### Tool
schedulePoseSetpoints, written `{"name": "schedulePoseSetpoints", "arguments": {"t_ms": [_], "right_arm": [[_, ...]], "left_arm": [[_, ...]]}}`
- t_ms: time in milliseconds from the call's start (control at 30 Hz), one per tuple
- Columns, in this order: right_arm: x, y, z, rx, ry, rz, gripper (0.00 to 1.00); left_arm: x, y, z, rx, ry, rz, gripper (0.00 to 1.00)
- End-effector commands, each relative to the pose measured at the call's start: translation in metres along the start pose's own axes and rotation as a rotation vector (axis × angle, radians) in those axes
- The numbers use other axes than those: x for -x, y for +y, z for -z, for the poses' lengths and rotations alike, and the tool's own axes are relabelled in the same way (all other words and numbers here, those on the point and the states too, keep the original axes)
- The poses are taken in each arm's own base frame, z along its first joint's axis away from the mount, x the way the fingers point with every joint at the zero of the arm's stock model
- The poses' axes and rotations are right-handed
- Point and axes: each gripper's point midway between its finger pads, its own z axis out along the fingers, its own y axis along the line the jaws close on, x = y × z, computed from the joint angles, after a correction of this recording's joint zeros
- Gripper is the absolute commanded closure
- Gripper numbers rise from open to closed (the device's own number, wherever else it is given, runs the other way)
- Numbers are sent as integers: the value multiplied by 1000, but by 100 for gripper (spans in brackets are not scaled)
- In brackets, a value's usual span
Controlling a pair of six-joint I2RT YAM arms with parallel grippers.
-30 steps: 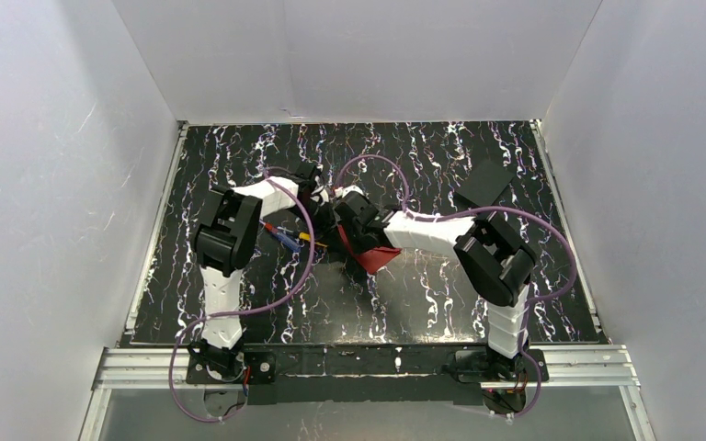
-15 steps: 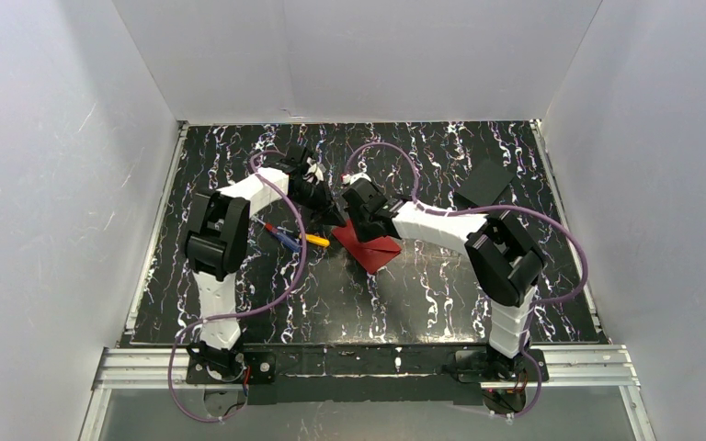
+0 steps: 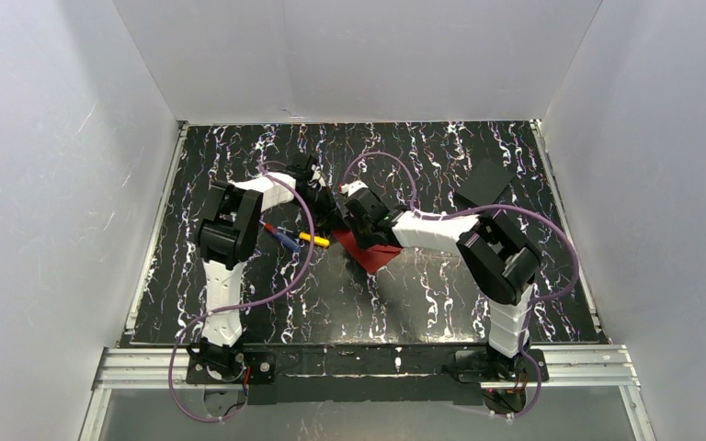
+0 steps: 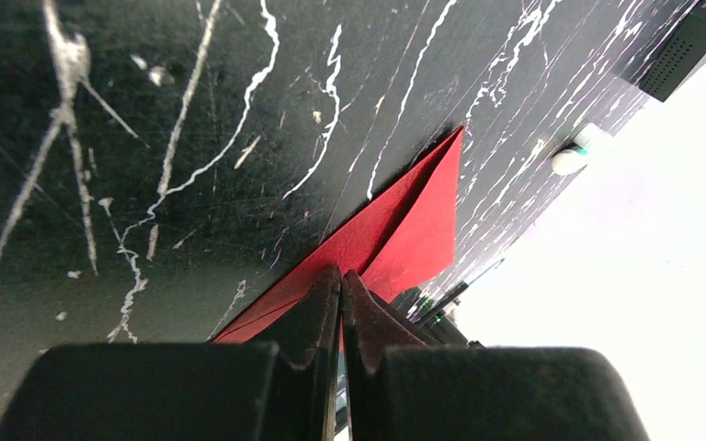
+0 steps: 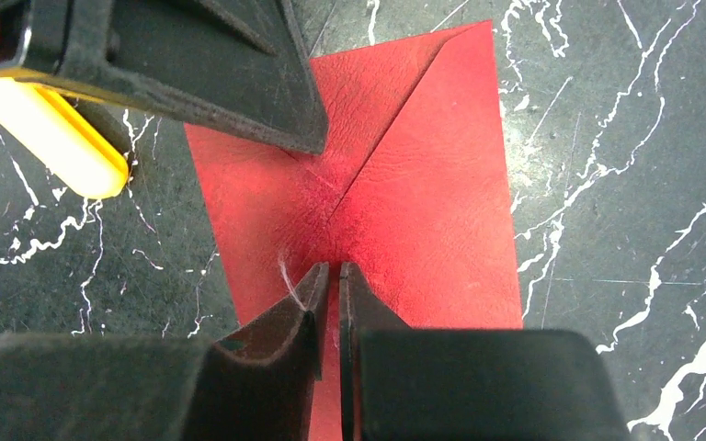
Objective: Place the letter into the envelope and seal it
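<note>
The dark red envelope [image 3: 373, 253] lies flat on the black marbled table, its pointed flap [image 5: 368, 110] folded down over the body. My left gripper [image 3: 334, 219] is shut, its tip resting on the flap near the point [image 5: 299, 138]; from the left wrist the shut fingertips [image 4: 340, 276] sit at the envelope's edge [image 4: 414, 230]. My right gripper [image 5: 329, 268] hovers just over the envelope's middle, its jaws closed to a thin slit with nothing between them. The letter is hidden; no white sheet shows.
A yellow tool and a blue and red one lie just left of the envelope, the yellow one's end [image 5: 55, 138] beside the left fingers. A black square sheet [image 3: 484, 182] lies at the back right. White walls enclose the table.
Both arms shifted slightly above the envelope, the left drawing back and returning. The right jaws narrowed a little. The envelope stayed in place.
</note>
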Motion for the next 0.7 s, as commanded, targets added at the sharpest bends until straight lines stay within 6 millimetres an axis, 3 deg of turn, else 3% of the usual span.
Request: {"name": "schedulePoseSetpoints", "arguments": {"t_ms": [0, 233, 400, 667], "right_arm": [[-76, -19, 0, -22, 207, 108, 82], [-104, -20, 11, 5, 302, 223, 77], [-103, -24, 18, -15, 306, 214, 77], [-93, -30, 18, -71, 280, 187, 86]], "left_arm": [[2, 21, -4, 95, -8, -12, 100], [-1, 52, -9, 210, -3, -21, 100], [-1, 59, -10, 234, 1, -22, 100], [0, 57, -10, 233, 8, -33, 100]]}}
